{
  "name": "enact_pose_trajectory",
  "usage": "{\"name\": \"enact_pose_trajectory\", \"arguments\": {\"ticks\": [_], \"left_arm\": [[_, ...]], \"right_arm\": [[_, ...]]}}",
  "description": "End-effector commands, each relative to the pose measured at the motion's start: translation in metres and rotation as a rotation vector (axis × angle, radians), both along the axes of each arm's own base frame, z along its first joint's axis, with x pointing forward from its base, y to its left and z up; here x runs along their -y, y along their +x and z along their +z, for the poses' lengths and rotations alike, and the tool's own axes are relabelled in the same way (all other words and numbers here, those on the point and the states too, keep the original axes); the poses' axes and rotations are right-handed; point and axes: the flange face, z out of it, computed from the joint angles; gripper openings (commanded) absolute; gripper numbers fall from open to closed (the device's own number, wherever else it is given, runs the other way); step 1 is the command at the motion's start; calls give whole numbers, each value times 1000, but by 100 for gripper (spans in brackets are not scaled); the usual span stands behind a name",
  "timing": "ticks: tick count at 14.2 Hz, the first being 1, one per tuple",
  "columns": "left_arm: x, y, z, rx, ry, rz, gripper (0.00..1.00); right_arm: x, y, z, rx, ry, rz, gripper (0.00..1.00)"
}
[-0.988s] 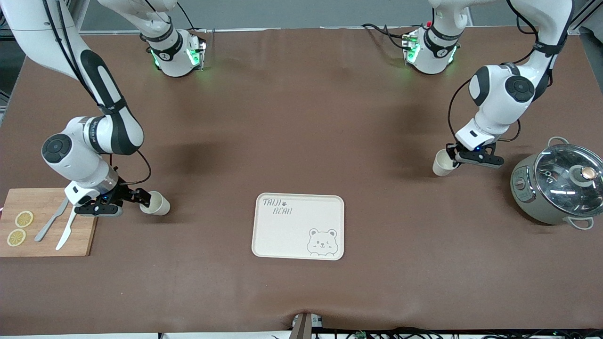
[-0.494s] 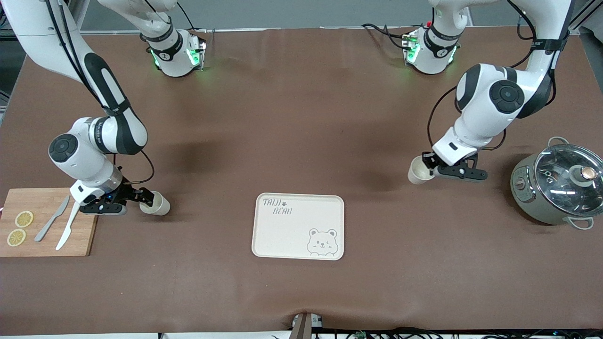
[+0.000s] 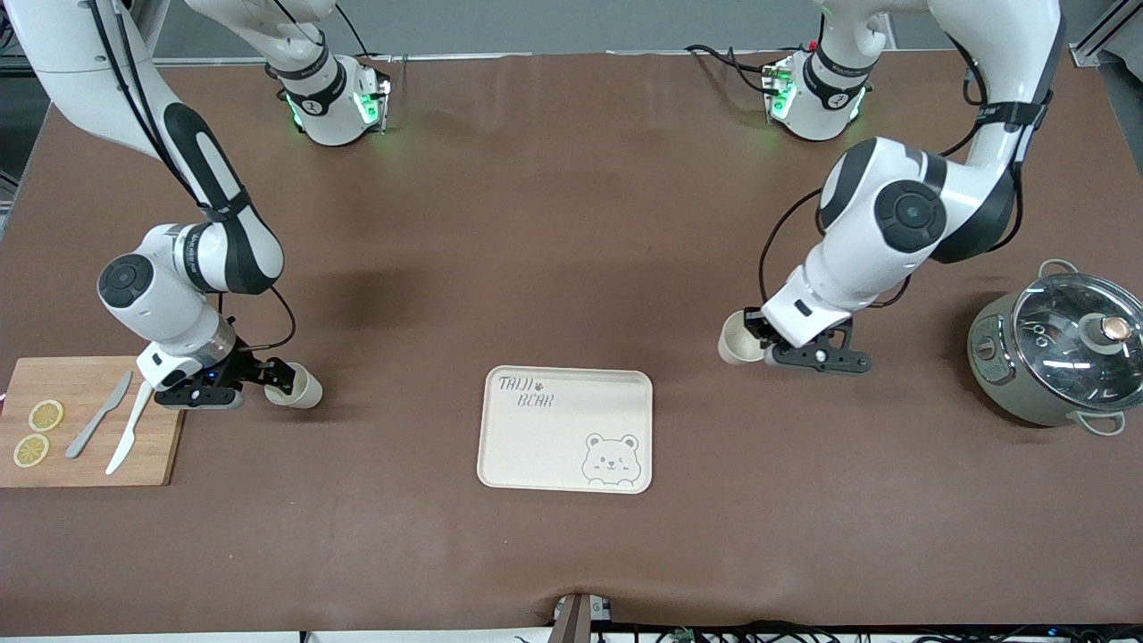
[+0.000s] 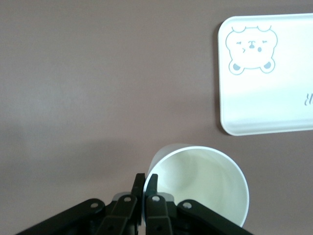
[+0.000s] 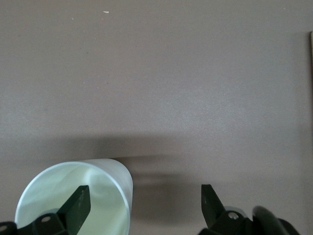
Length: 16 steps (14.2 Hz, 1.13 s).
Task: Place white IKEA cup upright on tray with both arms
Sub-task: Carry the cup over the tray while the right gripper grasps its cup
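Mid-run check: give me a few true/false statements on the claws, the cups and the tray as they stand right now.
1. The left claw pinches the rim of a white cup. True.
2. The tray holds a cup. False: both cups are off it.
3. The right claw is shut. False: its fingers are spread, one inside the second cup.
4. The pot has its glass lid on. True.

Cream tray [image 3: 536, 438] with grey lettering and bear face, white cups [image 3: 738, 338], brown table [image 3: 571, 232], wooden board [image 3: 85, 421] with yellow lemon slices [image 3: 45, 415]
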Motion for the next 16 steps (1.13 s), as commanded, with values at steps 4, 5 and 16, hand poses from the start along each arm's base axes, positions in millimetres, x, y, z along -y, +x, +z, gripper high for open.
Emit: {"name": "enact_pose_trajectory", "arguments": {"ticks": [4,5,16], "left_arm": [[81,31,-11,-19,53,30,0],[88,32,-15,-21,47,38,0],[158,40,-56,35,31,113,0]], "right_arm": [[-4,3,-3,10,-2,8,100],[-4,3,-3,8,-2,6,100],[-5,4,-1,10,0,5,29]]}}
